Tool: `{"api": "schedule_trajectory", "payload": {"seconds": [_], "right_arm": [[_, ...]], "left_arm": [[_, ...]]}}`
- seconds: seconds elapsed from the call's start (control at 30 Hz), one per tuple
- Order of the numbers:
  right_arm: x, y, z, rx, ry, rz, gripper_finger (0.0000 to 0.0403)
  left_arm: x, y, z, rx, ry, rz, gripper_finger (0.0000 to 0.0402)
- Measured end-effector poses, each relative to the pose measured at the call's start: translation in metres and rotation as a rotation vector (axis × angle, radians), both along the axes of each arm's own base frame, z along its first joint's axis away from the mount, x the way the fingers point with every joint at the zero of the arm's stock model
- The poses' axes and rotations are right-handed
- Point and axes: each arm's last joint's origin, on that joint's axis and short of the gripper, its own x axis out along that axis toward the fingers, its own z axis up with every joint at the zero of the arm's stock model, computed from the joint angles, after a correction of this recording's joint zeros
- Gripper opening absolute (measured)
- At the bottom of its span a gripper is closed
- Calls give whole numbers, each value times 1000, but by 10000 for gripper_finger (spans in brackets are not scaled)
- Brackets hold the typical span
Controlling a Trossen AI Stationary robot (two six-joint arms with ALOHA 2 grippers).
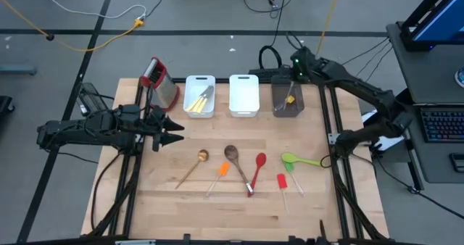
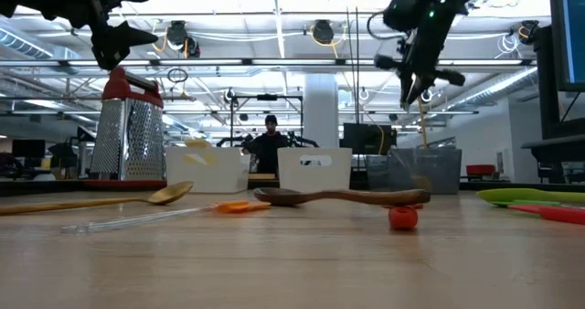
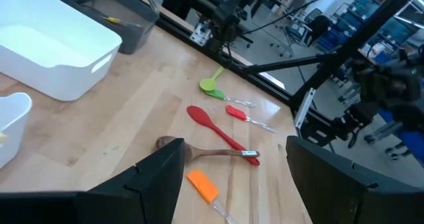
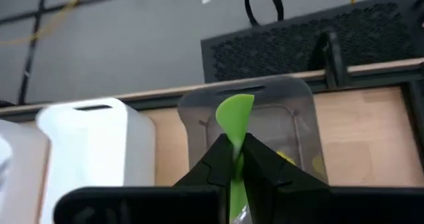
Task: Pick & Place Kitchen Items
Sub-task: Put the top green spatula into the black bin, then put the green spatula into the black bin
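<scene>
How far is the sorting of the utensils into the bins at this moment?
Done: some utensils lie in the left white bin, a yellow one in the grey bin. In hand: the right gripper holds a green spatula above the grey bin. Left: seven utensils, including the red spoon, on the table; the left gripper waits open.

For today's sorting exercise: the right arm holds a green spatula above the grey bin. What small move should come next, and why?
Probably lower a little and open the fingers. The right gripper is shut on the green spatula, which hangs directly over the grey bin, so releasing should drop it inside.
</scene>
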Motion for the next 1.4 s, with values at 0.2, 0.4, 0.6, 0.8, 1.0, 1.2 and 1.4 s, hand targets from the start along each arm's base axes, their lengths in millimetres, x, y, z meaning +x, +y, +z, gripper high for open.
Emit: {"api": "schedule_trajectory", "payload": {"seconds": [0.2,0.4,0.6,0.8,1.0,1.2,1.4], "right_arm": [[10,-18,-31,108,62,-9,10],[13,-30,-50,178,56,-51,19],[12,-38,-66,258,69,-75,22],[14,-42,-75,294,67,-82,28],[15,-44,-76,282,57,-83,66],[15,-45,-75,273,58,-81,106],[15,-46,-72,253,43,-66,136]], "left_arm": [[0,1,0,1,2,31,269],[0,1,0,-6,1,33,269],[0,1,0,-4,2,32,269],[0,1,0,-2,2,31,269],[0,1,0,-2,2,32,269],[0,1,0,-1,2,31,269],[0,1,0,-2,2,32,269]]}}
